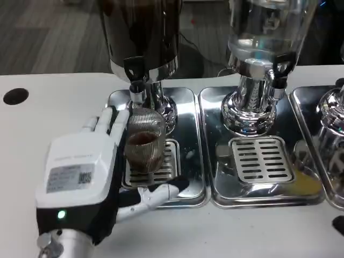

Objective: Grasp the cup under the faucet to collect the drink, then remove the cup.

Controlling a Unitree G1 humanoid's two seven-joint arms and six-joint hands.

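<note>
From the head view, the left hand (88, 172) is open beside the ribbed glass cup (144, 141), fingers straight along its left side and thumb spread below in front. The cup is standing upright on the drip grate (171, 161), directly under the faucet (137, 91), holding some dark drink.

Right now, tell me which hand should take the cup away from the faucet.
Left. The left hand is already open beside the ribbed glass cup on the drip grate below the dark dispenser's faucet, with brown drink inside.
</note>
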